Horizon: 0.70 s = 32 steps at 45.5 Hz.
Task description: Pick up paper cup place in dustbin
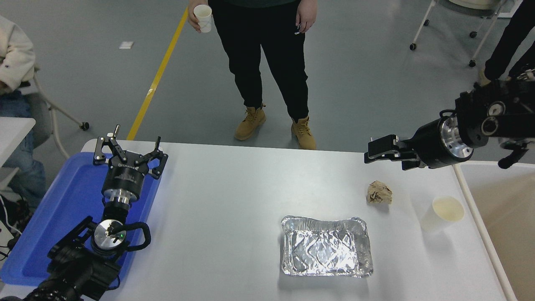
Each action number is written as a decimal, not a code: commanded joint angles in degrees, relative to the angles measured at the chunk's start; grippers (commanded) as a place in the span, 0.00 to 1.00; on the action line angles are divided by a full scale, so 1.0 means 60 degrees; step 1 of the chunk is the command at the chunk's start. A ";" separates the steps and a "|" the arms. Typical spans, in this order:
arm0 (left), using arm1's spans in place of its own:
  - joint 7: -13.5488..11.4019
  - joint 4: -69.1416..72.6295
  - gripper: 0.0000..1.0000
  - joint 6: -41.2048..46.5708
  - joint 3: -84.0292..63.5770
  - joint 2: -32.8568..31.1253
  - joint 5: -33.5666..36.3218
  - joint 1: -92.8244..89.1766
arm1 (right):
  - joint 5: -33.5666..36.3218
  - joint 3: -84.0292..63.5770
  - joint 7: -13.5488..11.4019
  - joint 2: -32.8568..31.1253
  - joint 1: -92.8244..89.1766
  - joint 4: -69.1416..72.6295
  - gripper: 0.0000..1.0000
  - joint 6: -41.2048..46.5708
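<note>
- Far left: a seated person [14, 58] in a cream sleeve, cut off by the picture's edge; only an arm, a knee and chair legs visible.
- Lower left: blue tray [54, 217] on the white table [234, 200], its near corner covered by the left arm.
- Above the tray: left gripper [129, 151], parked, fingers spread wide and holding nothing.
- Top centre: a standing person [267, 62] in black trousers and tan boots at the table's far side, cut off above the waist; a small white cup [203, 17] in one hand.
- Centre right: crinkled foil tray [326, 246] flat on the table, nothing seen inside.
- Just beyond it: crumpled brown paper wad [379, 192], apart from the tray.
- Above the wad: right gripper [378, 152], reaching in from the right edge over the table's far side, seen side-on with one finger hiding the other; open or closed cannot be told, nothing seen in it.
- Right of the wad: paper cup [443, 214], standing with its mouth leaning toward the camera, cream inside showing, near the table's right edge, well apart from the gripper.
- Far right: dustbin [472, 196], just beside the table, only its left rim and part of its beige inside in frame, the rest cut off.
- Top right corner: legs of another person [505, 42], mostly out of frame.
</note>
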 commanded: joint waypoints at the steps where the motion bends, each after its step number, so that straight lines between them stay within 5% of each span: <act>1: -0.0001 0.0000 1.00 0.0000 -0.0004 0.0000 -0.0001 0.0001 | 0.0482 -0.0759 0.0000 0.0958 0.1547 0.0775 1.00 0.0637; 18: -0.0001 0.0000 1.00 0.0000 -0.0004 0.0000 -0.0001 0.0001 | 0.2035 -0.0877 0.0015 0.1471 0.3334 0.1830 1.00 0.2922; 32: -0.0001 0.0000 1.00 0.0000 -0.0004 0.0000 0.0014 0.0001 | 0.2884 -0.0891 0.0000 0.1910 0.3466 0.1727 1.00 0.3245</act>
